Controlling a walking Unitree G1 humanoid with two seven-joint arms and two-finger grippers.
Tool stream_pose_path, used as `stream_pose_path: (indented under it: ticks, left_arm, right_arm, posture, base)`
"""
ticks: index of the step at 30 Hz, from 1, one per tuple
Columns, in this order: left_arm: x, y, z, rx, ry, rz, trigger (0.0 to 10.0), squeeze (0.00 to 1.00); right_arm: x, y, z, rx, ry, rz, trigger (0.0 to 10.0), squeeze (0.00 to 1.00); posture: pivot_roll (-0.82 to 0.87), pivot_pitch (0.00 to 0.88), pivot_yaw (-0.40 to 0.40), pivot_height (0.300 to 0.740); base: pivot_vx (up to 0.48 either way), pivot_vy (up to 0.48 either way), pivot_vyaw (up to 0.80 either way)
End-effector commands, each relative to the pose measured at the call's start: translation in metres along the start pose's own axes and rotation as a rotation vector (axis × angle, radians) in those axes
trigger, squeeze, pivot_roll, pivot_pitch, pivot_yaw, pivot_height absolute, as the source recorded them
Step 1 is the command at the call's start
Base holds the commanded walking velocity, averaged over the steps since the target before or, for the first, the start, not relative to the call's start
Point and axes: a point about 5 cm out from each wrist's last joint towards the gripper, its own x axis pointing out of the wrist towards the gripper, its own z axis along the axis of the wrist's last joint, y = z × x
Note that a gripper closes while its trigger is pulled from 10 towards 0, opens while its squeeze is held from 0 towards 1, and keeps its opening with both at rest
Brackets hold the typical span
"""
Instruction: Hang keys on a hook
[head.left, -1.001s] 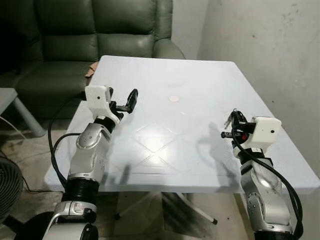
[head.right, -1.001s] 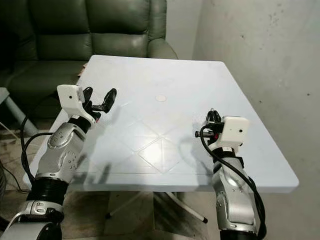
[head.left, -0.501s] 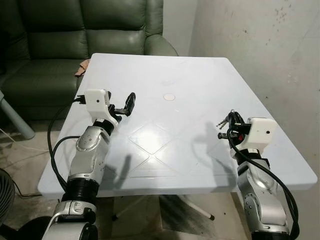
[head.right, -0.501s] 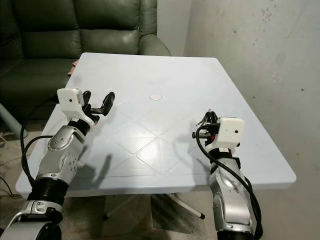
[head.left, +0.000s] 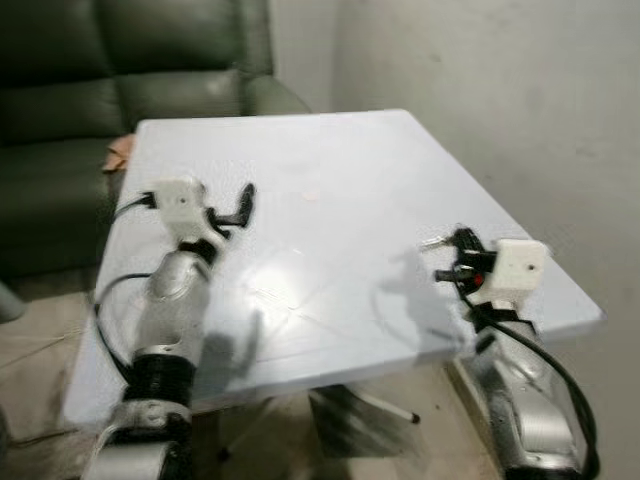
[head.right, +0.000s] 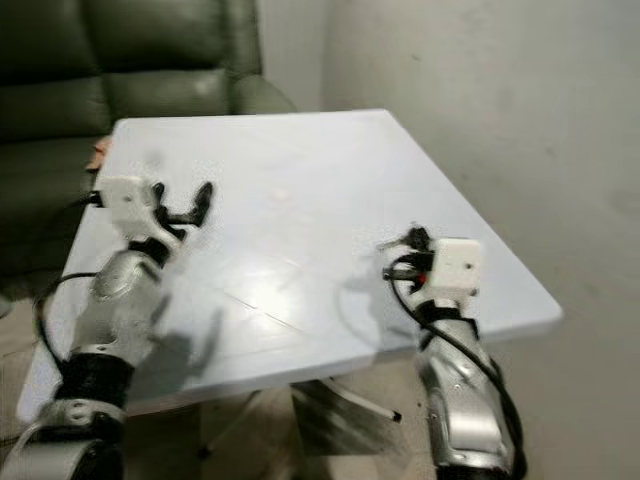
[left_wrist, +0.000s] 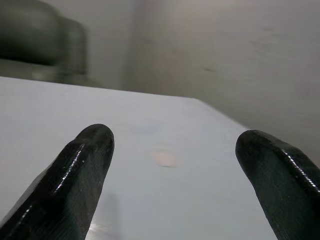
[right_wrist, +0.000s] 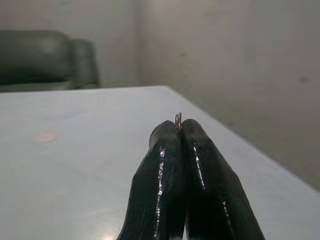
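A pale white square plastic table (head.left: 330, 190) stands against a grey plaster wall (head.left: 520, 110), a dark green leather sofa (head.left: 110, 70) behind it. The small metal keys (head.left: 438, 241) are pinched between the right gripper's (head.left: 447, 258) closed fingers, above the table's right side (blurred); the right wrist view shows a thin ring (right_wrist: 178, 120) at the fingertips. The left gripper (left_wrist: 172, 165) hovers with fingers apart, facing a faint round mark (left_wrist: 165, 158).

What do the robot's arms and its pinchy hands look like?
Both arms are shiny silver tubes with black cables looping beside them. Each wrist has a white box. The left gripper and right gripper each have two long, glossy black fingers with rounded tips.
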Motion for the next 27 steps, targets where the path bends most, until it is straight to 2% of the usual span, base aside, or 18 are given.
stream_pose_path:
  ticks: [1,27]
  left_arm:
    - [0.0018,0.0058,0.0051,0.012,-0.002,0.023,10.0,0.00]
    - [0.0026,0.0008,-0.0025,0.020,0.065,-0.004,10.0,0.00]
  right_arm:
    - [0.0016,0.0031,0.0032,-0.001,-0.012,0.009,10.0,0.00]
    - [0.0021,0.0045,0.0025,-0.015,-0.009,0.023,10.0,0.00]
  posture:
    - [-0.04,0.000,-0.013,0.732]
    - [-0.04,0.000,-0.022,0.732]
  base:
    - [0.000,0.000,-0.70]
    - [0.000,0.000,-0.70]
